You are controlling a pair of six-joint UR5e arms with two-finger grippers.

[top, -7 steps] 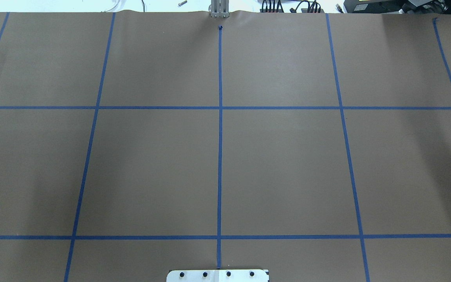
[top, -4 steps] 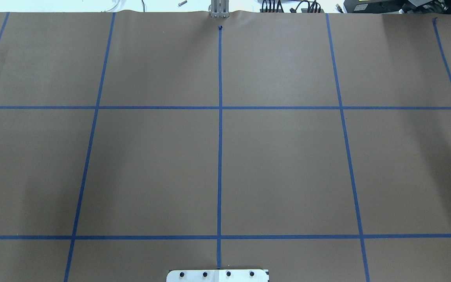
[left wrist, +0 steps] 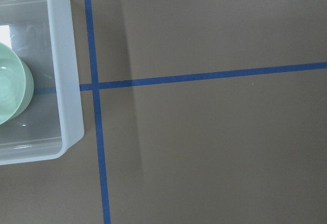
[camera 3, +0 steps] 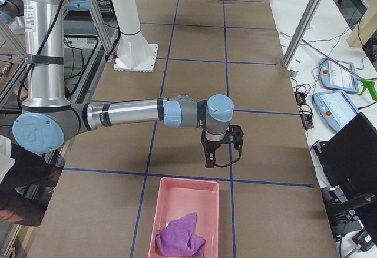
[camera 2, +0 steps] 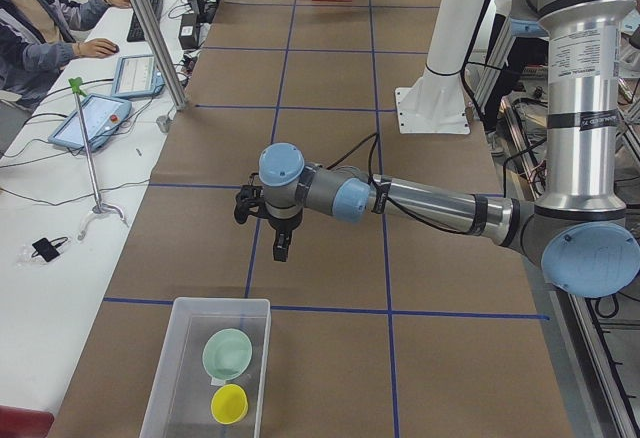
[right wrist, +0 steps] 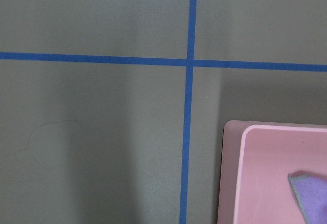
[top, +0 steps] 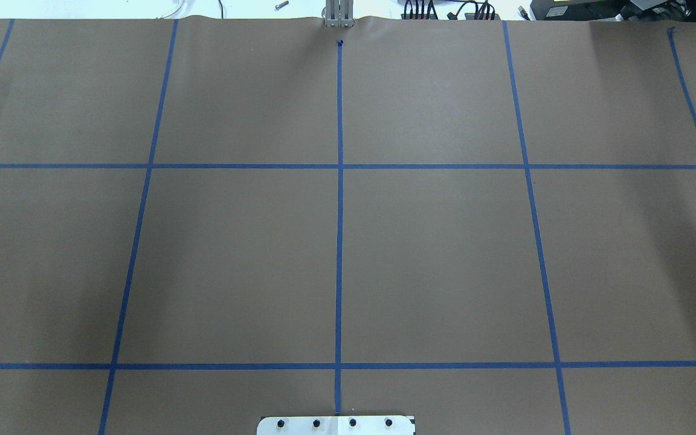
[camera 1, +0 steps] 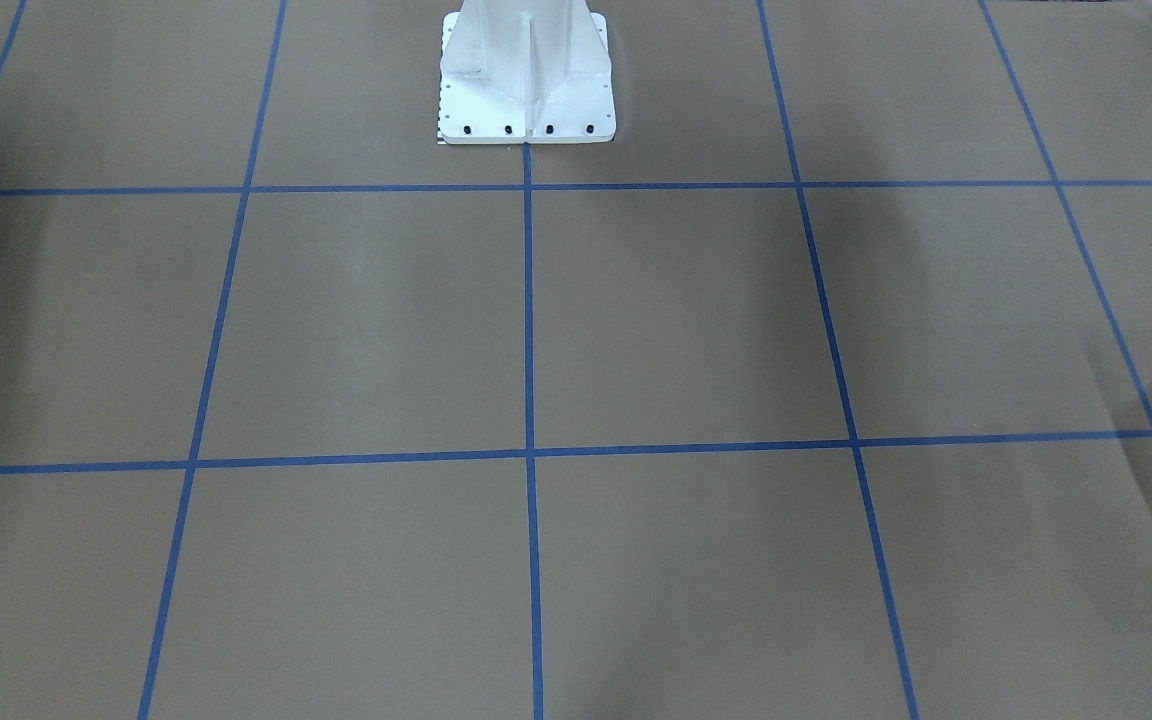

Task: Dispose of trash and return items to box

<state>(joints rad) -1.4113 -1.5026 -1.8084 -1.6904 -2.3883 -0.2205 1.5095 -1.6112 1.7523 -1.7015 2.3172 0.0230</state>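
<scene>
A clear plastic box [camera 2: 165, 398] at the table's left end holds a green bowl [camera 2: 227, 353] and a yellow cup [camera 2: 229, 404]. My left gripper [camera 2: 281, 255] hangs above the table just behind this box; I cannot tell whether it is open. The left wrist view shows the box's corner [left wrist: 66, 81] and the bowl [left wrist: 13, 91]. A pink bin [camera 3: 171, 202] at the right end holds a purple cloth [camera 3: 179, 237]. My right gripper [camera 3: 208, 165] hangs just behind the bin; I cannot tell its state. The right wrist view shows the bin's corner [right wrist: 235, 173] and the cloth [right wrist: 311, 193].
The white robot pedestal [camera 1: 526, 70] stands at the table's near-robot edge. Blue tape lines grid the brown table. The operators' desk with tablets [camera 2: 95, 118] and a metal pole [camera 2: 150, 28] runs along the far side. A person [camera 2: 30, 18] sits there.
</scene>
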